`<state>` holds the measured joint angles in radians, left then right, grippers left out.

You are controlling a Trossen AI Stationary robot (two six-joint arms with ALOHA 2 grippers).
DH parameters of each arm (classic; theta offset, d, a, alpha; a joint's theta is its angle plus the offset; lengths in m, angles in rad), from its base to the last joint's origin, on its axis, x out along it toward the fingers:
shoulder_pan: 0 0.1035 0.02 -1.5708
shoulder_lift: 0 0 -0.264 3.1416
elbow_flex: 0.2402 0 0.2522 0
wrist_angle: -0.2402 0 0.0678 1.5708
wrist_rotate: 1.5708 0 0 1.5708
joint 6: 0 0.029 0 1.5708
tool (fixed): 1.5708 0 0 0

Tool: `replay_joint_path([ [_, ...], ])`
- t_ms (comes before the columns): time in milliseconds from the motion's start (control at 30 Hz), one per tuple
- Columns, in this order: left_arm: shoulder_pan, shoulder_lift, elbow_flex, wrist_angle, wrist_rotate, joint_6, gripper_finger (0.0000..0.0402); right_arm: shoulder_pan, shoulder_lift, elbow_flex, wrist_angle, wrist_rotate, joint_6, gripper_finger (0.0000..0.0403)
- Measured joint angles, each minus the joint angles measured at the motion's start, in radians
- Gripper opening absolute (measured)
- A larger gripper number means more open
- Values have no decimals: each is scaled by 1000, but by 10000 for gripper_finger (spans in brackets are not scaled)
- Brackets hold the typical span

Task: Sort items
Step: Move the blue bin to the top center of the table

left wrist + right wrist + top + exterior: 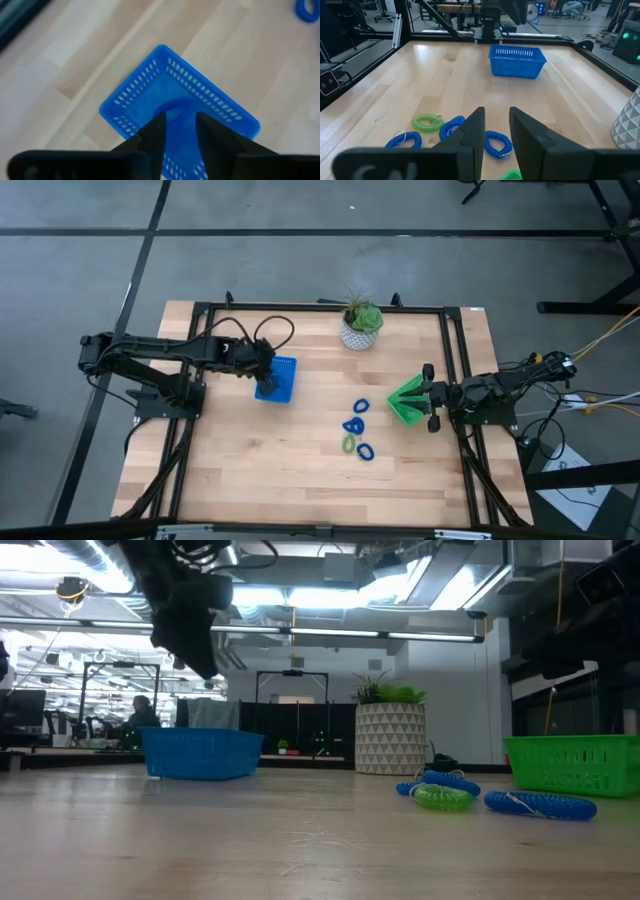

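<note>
The rings, three blue [353,426] and one light green [348,444] visible, lie clustered just right of centre in the high view, between the blue tray [283,377] at centre left and the green tray [408,399] at right. They are thin coiled loops, probably light and springy, likely to slide on the wooden table [250,470]; pinching across one strand of a coil looks the safest hold. The left gripper [179,132] hovers over the blue tray, fingers slightly parted and holding nothing. The right gripper [496,125] sits at the green tray, fingers slightly apart and empty. A potted plant [361,323] stands at top centre.
</note>
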<state>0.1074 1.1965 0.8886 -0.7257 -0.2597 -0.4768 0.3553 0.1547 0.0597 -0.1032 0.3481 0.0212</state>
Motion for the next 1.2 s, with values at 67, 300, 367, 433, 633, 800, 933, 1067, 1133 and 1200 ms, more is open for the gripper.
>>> replay_joint_path([
  [67,0,0,0,-5,35,-6,115,0,0,0,0,0,0,90],
  [300,0,0,1,-136,96,8,132,0,0,0,0,0,0,90],
  [367,-1,0,1,-220,96,7,129,0,0,0,0,0,0,90],
  [433,-8,8,1,-284,100,-13,125,0,0,0,0,0,0,90],
  [633,-48,82,1,-372,103,24,108,0,0,0,0,0,0,90],
  [800,-61,218,1,-366,101,74,99,0,0,0,1,0,0,90],
  [933,-61,349,1,-348,71,121,94,0,0,0,1,0,0,90],
  [1067,-61,428,0,-252,104,201,84,0,0,0,1,0,0,90],
  [1133,-62,440,0,-170,135,239,77,0,0,0,1,0,0,90],
  [1200,-62,440,0,-88,150,266,70,0,0,0,1,0,0,90],
])
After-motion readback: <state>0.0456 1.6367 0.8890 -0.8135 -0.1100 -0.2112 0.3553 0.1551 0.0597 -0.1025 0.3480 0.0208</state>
